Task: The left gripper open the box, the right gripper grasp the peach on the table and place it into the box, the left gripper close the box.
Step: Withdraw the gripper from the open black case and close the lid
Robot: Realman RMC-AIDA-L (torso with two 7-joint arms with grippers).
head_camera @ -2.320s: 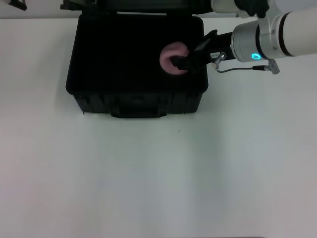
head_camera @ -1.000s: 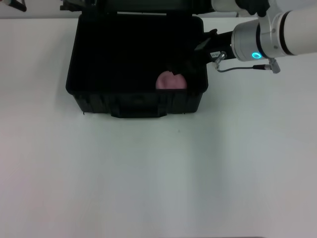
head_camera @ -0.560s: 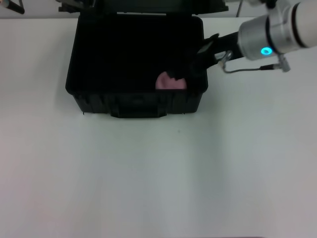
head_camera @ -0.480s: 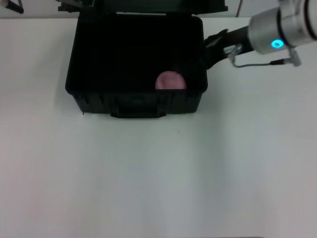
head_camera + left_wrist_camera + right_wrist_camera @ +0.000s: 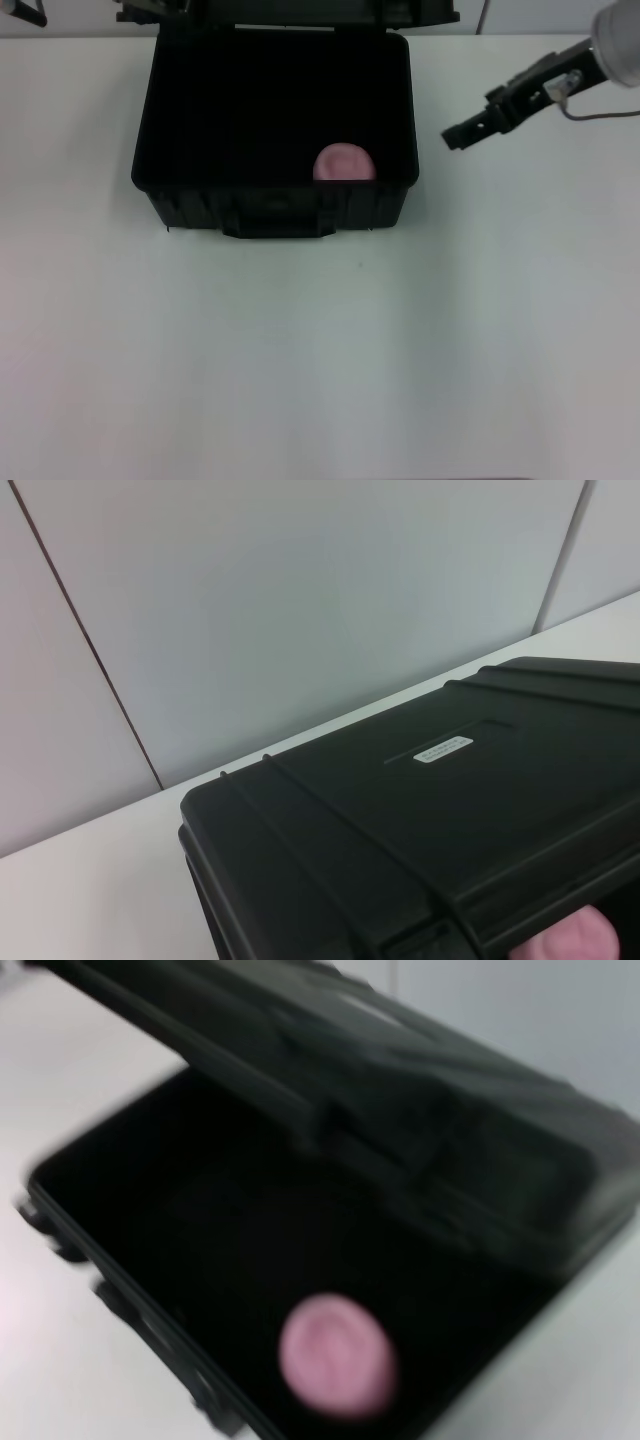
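Observation:
The black box [image 5: 170, 195] stands open at the table's [image 5: 320, 350] far side, its lid [image 5: 300, 10] raised at the back. The pink peach [image 5: 344, 163] lies inside, against the front wall near the right corner. It also shows in the right wrist view, peach [image 5: 335, 1355], low in the dark interior. My right gripper [image 5: 455, 135] hangs over the bare table to the right of the box, open and holding nothing. A dark piece of my left gripper [image 5: 25, 10] shows at the top edge, at the left end of the raised lid. The left wrist view shows the lid's outer face [image 5: 400, 820] with its white label [image 5: 441, 749].
White table surface spreads in front of the box and on both sides. A pale wall [image 5: 300, 600] rises behind the box. A thin cable [image 5: 585, 110] trails from the right arm.
My right gripper let go of the peach inside the box, then drew back out to the right, past the box's right wall. The peach settled at the front of the box.

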